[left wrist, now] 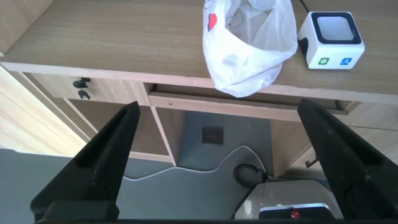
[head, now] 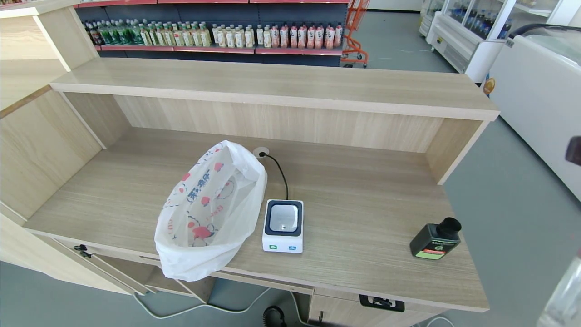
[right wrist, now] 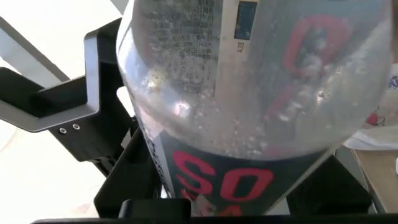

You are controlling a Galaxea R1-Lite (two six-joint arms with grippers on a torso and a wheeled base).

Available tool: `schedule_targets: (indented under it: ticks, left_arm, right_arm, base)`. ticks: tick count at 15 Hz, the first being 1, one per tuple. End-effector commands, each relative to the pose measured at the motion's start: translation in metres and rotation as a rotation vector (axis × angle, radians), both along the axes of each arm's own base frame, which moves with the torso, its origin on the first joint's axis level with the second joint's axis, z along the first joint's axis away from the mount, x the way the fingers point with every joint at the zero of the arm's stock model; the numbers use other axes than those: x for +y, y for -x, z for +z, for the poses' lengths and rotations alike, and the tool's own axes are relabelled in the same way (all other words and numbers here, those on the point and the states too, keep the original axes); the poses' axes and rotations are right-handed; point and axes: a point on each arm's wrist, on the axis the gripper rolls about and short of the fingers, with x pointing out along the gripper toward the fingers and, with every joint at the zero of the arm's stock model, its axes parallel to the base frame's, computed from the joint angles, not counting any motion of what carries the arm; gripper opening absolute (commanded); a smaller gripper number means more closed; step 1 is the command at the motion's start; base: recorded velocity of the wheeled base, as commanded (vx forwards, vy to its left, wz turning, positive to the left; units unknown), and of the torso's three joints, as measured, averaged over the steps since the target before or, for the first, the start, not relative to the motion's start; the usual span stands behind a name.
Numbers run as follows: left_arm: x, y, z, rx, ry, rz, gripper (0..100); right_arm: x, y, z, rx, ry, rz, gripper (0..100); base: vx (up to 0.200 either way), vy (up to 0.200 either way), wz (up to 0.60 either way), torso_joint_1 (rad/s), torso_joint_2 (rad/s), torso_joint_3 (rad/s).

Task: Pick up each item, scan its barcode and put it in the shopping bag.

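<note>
A clear bottle (right wrist: 249, 93) with a black label and red letters sits between the black fingers (right wrist: 93, 87) of my right gripper (right wrist: 242, 143), which is shut on it. In the head view the clear bottle (head: 564, 295) shows at the lower right corner, off the counter's right end. A white printed shopping bag (head: 209, 209) stands open at the counter's front left, with the white scanner (head: 283, 225) just to its right. A dark bottle with a black cap (head: 435, 239) stands at the front right. My left gripper (left wrist: 221, 155) hangs open in front of the counter's front edge, holding nothing.
The wooden counter (head: 354, 190) has a raised back shelf and side walls. A black cable (head: 278, 170) runs from the scanner to a hole at the back. White freezers (head: 535, 91) stand to the right, and drink shelves (head: 213, 36) behind.
</note>
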Motion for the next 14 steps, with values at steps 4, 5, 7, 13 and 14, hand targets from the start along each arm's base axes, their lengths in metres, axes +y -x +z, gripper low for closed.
schedule_targets:
  ticks: [4, 5, 7, 13, 14]
  left_arm:
    - [0.000, 0.000, 0.000, 0.000, 0.000, 0.000, 100]
    - [0.000, 0.000, 0.000, 0.000, 0.000, 0.000, 100]
    - [0.000, 0.000, 0.000, 0.000, 0.000, 0.000, 100]
    - [0.000, 0.000, 0.000, 0.000, 0.000, 0.000, 100]
    - [0.000, 0.000, 0.000, 0.000, 0.000, 0.000, 100]
  right_arm:
    - [0.000, 0.014, -0.003, -0.030, -0.006, 0.059, 0]
    - [0.002, 0.014, -0.006, -0.049, -0.003, 0.058, 0]
    - [0.003, 0.013, -0.011, -0.068, 0.005, 0.056, 0]
    - [0.007, 0.016, -0.011, -0.016, 0.002, 0.111, 0]
    - [0.009, 0.013, -0.011, -0.020, -0.002, 0.110, 0]
  base:
    - [0.000, 0.000, 0.00, 0.000, 0.00, 0.000]
    - [0.000, 0.000, 0.00, 0.000, 0.00, 0.000]
    - [0.000, 0.000, 0.00, 0.000, 0.00, 0.000]
    - [0.000, 0.000, 0.00, 0.000, 0.00, 0.000]
    - [0.000, 0.000, 0.00, 0.000, 0.00, 0.000]
